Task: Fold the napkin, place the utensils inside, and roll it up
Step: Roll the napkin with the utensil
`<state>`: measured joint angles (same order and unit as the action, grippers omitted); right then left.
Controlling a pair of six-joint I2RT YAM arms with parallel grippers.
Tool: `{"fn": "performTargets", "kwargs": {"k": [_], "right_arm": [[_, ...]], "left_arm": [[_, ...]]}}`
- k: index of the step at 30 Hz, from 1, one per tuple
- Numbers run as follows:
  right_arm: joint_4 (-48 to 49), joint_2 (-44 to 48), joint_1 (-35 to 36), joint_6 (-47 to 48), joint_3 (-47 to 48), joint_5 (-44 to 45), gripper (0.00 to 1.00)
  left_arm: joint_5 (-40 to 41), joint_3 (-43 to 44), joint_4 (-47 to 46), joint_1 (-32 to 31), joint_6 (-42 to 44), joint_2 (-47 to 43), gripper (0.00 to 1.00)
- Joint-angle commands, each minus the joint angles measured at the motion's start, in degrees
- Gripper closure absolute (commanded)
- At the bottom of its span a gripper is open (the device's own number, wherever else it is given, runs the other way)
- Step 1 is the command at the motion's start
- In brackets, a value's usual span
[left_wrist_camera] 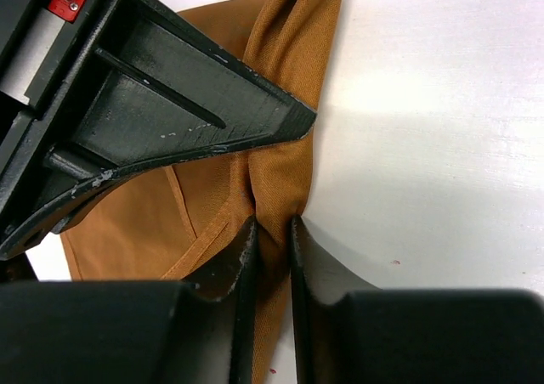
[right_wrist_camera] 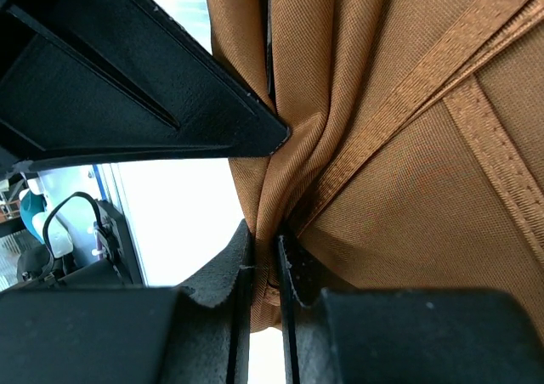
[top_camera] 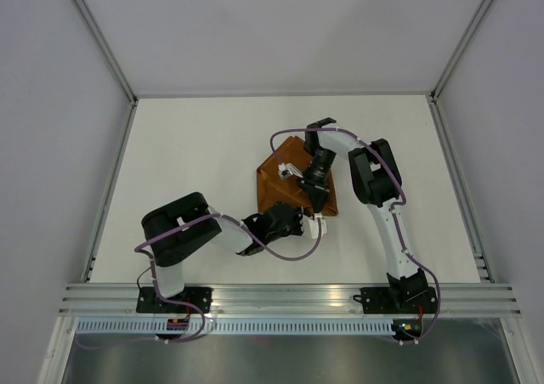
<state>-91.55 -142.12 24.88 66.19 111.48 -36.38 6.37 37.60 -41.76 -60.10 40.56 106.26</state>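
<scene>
Top external view: the white desk (top_camera: 187,163) is noted as the largest item, walled in grey on three sides. The rust-orange napkin (top_camera: 274,189) lies near the middle, a little right of centre. It is seen in an angular, partly doubled shape, with one point toward the far side. Both arms are brought in over its near-right corner.

Left wrist view: the left pincer (left_wrist_camera: 272,227) is narrowed onto a raised ridge of cloth, which is pinched between its fingers. The rest of the napkin lies flat on the desk to the left. A finger of the other arm is seen just beside the same ridge.

Right wrist view: the right pincer (right_wrist_camera: 265,240) is clamped tight on gathered folds, with hemmed edges converging into the grip.

The two grips, set close together on one corner, are judged to be meant for carrying that edge across as a fold. The folding step is judged to be in hand. The bunched cloth may crease unevenly.

The knife is not seen in any view, and its position cannot be told.
</scene>
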Motion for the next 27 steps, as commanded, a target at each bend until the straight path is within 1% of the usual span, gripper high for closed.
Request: {"fn": "performTargets", "kwargs": {"k": [1,5,6,7,9,10,13,14,17,19,22,27], "right_arm": [[8.32,-5.71,0.34,4.73,-1.09,7.64,0.82],[8.32,-5.36,0.43,4.91,-1.27,7.29,0.80],[8.49,-4.92,0.34,4.82,-1.27,7.03,0.77],[8.58,-4.66,0.25,5.00,-1.27,6.68,0.70],[10.06,-3.00,-0.01,4.30,-1.53,5.62,0.64],[10.68,-2.20,-0.45,3.95,-1.70,5.01,0.58],[12.35,1.05,-1.94,3.51,-2.14,1.76,0.48],[12.88,1.93,-2.29,2.98,-2.32,1.06,0.46],[15.87,5.36,-4.22,0.26,-2.76,-2.72,0.42],[18.15,7.82,-6.15,-1.84,-2.93,-5.26,0.41],[23.33,12.12,-9.22,-3.52,-5.74,-8.86,0.41],[32.56,22.05,-13.19,0.33,-17.42,-13.36,0.41]], "left_arm": [[-5.65,2.12,10.99,1.91,-6.18,0.79,0.88],[-10.32,4.14,15.91,3.40,-8.30,0.18,0.94],[-11.20,4.84,16.96,3.75,-8.73,-0.17,0.96],[-13.38,5.11,18.02,4.11,-9.87,-0.35,0.97],[-15.59,5.81,19.25,5.51,-10.93,-1.22,0.98],[-18.04,6.16,20.74,6.04,-12.24,-1.49,0.98],[-22.52,6.69,21.98,8.24,-14.71,-2.46,0.98],[-23.41,6.78,22.07,9.11,-15.24,-2.63,0.98],[-27.28,7.22,23.29,11.04,-17.61,-2.37,0.98],[-30.26,7.57,23.56,11.93,-19.54,-1.85,0.98],[-33.42,7.13,22.60,13.33,-21.74,-1.41,0.98],[-39.32,7.75,21.46,16.41,-26.48,0.70,0.98]]}}
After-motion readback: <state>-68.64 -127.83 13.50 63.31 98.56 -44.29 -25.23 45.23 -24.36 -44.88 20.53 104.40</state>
